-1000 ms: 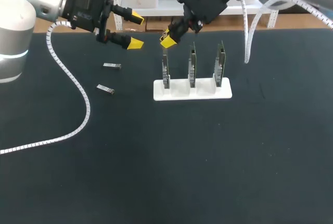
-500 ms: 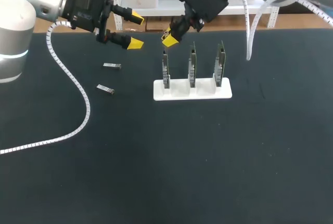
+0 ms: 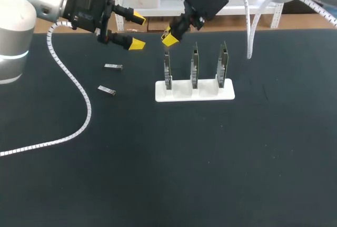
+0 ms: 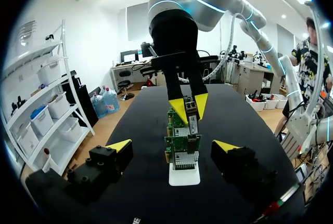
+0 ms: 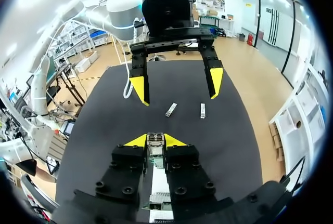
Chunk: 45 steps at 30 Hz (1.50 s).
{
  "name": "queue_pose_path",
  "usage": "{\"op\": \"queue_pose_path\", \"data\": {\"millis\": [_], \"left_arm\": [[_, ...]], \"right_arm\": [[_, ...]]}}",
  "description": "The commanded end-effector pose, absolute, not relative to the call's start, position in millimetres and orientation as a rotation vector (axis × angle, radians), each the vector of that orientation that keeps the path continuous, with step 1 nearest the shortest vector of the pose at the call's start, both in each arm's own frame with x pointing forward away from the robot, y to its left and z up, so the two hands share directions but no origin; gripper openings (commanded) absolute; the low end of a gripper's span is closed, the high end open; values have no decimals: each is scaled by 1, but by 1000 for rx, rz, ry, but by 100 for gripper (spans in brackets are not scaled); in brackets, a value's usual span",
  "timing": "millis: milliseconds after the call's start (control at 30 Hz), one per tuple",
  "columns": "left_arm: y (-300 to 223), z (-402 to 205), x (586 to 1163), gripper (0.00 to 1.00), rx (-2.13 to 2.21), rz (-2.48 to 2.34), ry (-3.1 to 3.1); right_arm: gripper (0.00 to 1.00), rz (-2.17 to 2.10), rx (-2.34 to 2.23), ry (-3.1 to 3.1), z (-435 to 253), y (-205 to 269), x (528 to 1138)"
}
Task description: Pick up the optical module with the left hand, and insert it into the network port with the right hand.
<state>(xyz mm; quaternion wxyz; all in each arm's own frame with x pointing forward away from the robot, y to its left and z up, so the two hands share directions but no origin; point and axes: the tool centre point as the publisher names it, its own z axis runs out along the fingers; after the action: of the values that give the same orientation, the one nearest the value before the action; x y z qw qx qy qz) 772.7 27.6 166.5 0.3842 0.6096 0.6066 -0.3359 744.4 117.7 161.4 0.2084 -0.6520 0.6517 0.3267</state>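
Note:
My right gripper (image 3: 169, 36) hangs just above and behind the leftmost green port board (image 3: 167, 70) of the white stand (image 3: 195, 94). It is shut on a small silver optical module (image 5: 155, 140), which shows between its yellow tips. In the left wrist view that held module (image 4: 192, 123) sits over the row of boards (image 4: 183, 156). My left gripper (image 3: 131, 30) is open and holds nothing, hovering over the table's far left, beyond two loose modules (image 3: 113, 67) (image 3: 107, 90). The right wrist view shows the left gripper (image 5: 177, 84) facing it, with both loose modules (image 5: 171, 109) (image 5: 203, 110) beneath.
The stand carries three upright boards; the other two are the middle one (image 3: 195, 68) and the right one (image 3: 223, 65). A white ribbed cable (image 3: 79, 92) from my left arm trails across the left of the black table (image 3: 210, 158).
My right gripper has drifted slightly up with the module. The left arm and the loose modules have stayed put.

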Motion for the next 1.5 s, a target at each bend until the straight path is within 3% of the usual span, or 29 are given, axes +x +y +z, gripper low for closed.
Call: {"op": "queue_pose_path", "data": {"millis": [33, 1500], "left_arm": [[27, 167, 773, 100, 1557, -855, 1549], [27, 167, 773, 100, 1557, -855, 1549]], "right_arm": [[0, 921, -1806, 1816, 157, 116, 742], [0, 926, -1833, 1816, 158, 120, 747]]}}
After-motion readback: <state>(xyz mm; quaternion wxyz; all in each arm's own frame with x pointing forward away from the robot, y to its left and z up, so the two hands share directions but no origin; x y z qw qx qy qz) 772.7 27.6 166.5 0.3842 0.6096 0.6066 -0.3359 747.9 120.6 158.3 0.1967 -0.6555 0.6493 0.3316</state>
